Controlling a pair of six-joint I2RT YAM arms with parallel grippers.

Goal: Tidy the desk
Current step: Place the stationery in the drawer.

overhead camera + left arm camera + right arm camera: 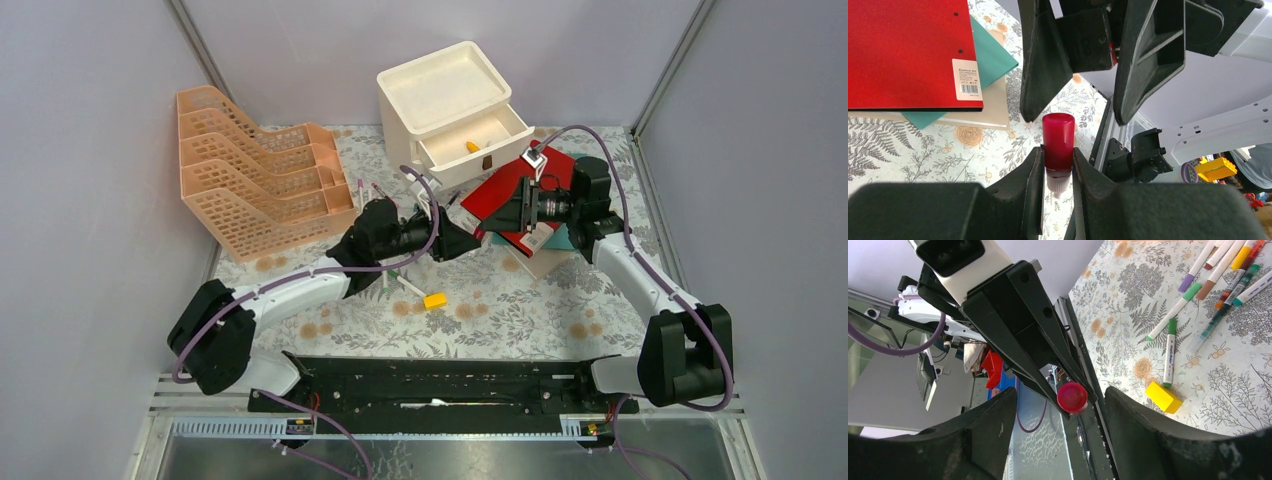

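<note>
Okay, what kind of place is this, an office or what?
Probably a robot lab booth staged as an office: plain walls enclose the desk, which carries a file rack, a drawer unit and markers.

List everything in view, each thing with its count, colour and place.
desk covered in fern-print cloth: one, pale grey, under everything
plastic mesh file rack: one, peach, back left
plastic drawer unit: one, cream, back centre, drawer open
stacked flat folders: three, red over teal over cream, right of centre
felt-tip markers: several, mixed caps, centre-left
small rectangular block: one, yellow, near centre
red-capped cylinder: one, red and white, in the left end effector
left end effector: one, black, shut on the red-capped cylinder
right end effector: one, black, open, fingers either side of the cap
</note>
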